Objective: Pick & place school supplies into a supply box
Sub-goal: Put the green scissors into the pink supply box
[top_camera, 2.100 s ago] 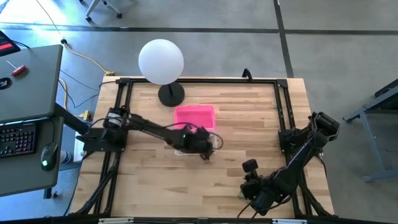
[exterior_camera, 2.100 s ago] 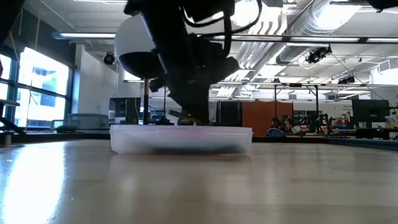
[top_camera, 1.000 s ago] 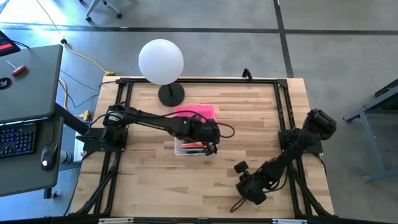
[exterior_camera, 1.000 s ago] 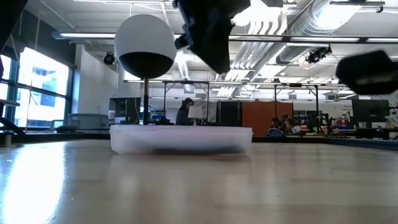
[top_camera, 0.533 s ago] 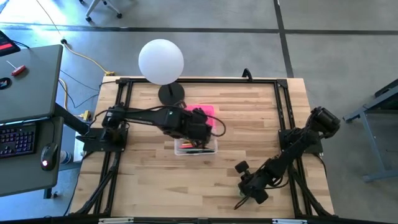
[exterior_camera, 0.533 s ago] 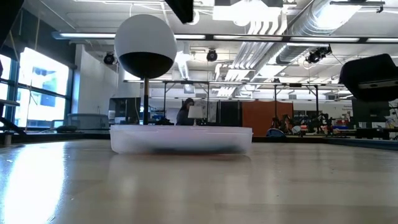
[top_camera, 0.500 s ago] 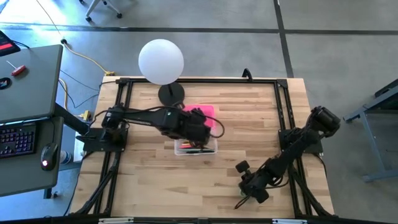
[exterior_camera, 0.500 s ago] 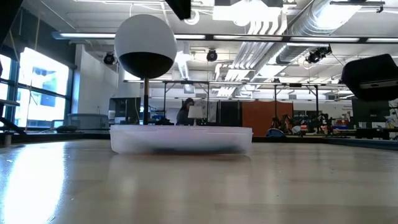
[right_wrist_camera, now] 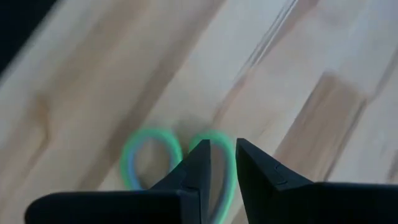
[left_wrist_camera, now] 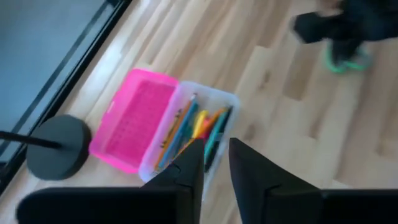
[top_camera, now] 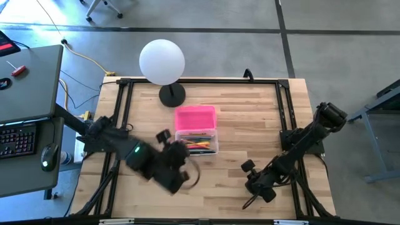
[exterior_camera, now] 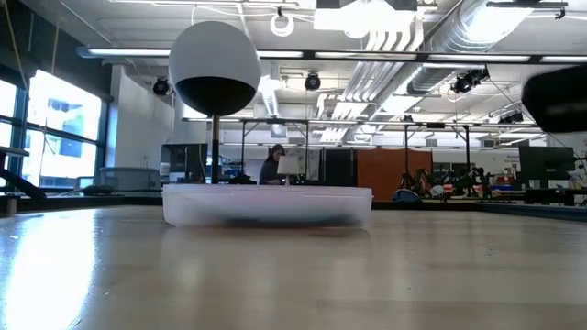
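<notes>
Scissors (right_wrist_camera: pixel 177 165), the small green-handled pair, look like the last of the school supplies outside the supply box (top_camera: pixel 196 141): they lie flat on the table (top_camera: pixel 250 112) near its front edge, towards the right-hand corner, well apart from the box. The box sits near the middle of the table, its clear tray holding a bundle of pencils and pens (top_camera: pixel 197 146), with the pink lid (top_camera: pixel 195 117) folded open on the far side, towards the white globe lamp (top_camera: pixel 162 61) at the back edge. The right gripper (right_wrist_camera: pixel 222 163) hangs right over the scissors, its fingers only narrowly apart and lined up with the right-hand one of the two green handle loops; nothing is held in it. The left gripper (left_wrist_camera: pixel 216 163) is off the box, towards the front-left part of the table, its fingers also narrowly apart and empty, looking back at the filled tray. The step in hand therefore seems to be the pick-up of the scissors by the right arm. That calls for lowering until the fingers bracket a handle loop or the shank, closing firmly on thin flat plastic that could slide on the wood, then carrying it across to the tray and releasing alongside the pens.
</notes>
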Controlling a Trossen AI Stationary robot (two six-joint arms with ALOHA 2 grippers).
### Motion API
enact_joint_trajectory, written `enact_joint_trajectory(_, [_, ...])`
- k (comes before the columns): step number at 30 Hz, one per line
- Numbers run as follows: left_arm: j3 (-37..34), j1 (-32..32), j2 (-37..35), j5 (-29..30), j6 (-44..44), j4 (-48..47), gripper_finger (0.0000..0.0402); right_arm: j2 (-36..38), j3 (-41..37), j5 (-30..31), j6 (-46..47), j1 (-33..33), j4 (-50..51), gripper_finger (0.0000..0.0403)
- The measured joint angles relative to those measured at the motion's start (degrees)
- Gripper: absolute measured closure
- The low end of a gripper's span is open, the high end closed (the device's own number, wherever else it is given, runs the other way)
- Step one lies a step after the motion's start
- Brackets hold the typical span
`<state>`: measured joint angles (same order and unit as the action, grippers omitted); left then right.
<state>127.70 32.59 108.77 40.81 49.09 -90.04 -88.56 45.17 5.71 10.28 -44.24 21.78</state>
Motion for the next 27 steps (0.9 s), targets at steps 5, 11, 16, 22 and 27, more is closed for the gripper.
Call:
enact_joint_trajectory(5, [-2.73, 5.61, 0.0, 5.97, 8.06, 0.02, 0.0328, -0.36, -6.38, 1.34, 3.07, 0.07, -4.65, 0.0348])
enact_joint_trajectory(11, [-3.24, 8.42, 0.02, 7.94, 12.27, 0.06, 0.0365, -0.08, -12.27, 2.24, 3.18, 0.27, -15.46, 0.0348])
enact_joint_trajectory(16, [-3.26, 8.27, 0.02, 9.44, 12.72, 0.02, 0.0378, -0.19, -17.31, 6.86, 3.84, 0.24, -27.79, 0.0367])
enact_joint_trajectory(22, [-3.28, 6.93, 0.02, 12.72, 11.26, 0.03, 0.0359, -0.53, -18.42, 16.28, -3.61, 1.32, -45.83, 0.0386])
enact_joint_trajectory(27, [-3.28, 4.07, 0.02, 13.01, 8.71, 0.02, 0.0353, -0.43, -18.06, 26.04, -15.89, 7.21, -65.5, 0.0395])
